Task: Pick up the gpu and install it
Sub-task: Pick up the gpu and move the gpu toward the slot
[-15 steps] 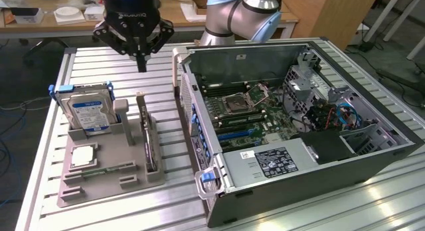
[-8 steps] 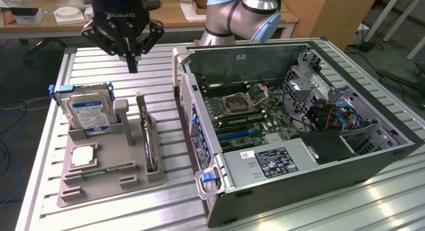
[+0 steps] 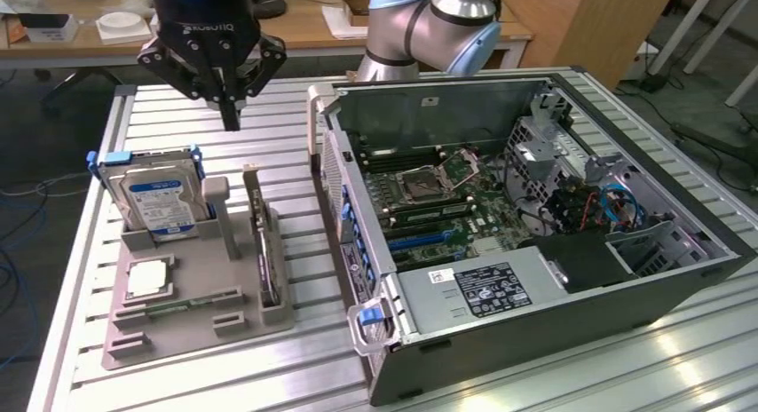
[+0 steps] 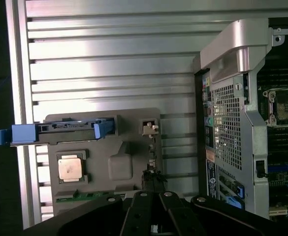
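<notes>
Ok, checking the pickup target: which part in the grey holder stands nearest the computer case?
The gpu, the slim dark card on edge; the hard drive and processor sit farther from the case.

Slatted metal table (image 3: 284, 110), on which a grey holder (image 3: 177, 341) and, at the exterior view's right, an open computer case (image 3: 569, 314) are set. Stood upright in the holder: a hard drive (image 3: 160, 203) with blue-and-white label, and the gpu (image 3: 268, 261) on edge beside it. A processor chip (image 3: 151, 277) and memory stick (image 3: 195, 299) are laid flat. The gripper (image 3: 231, 119) is hung above the table behind the holder, fingers pressed together, nothing held.
</notes>
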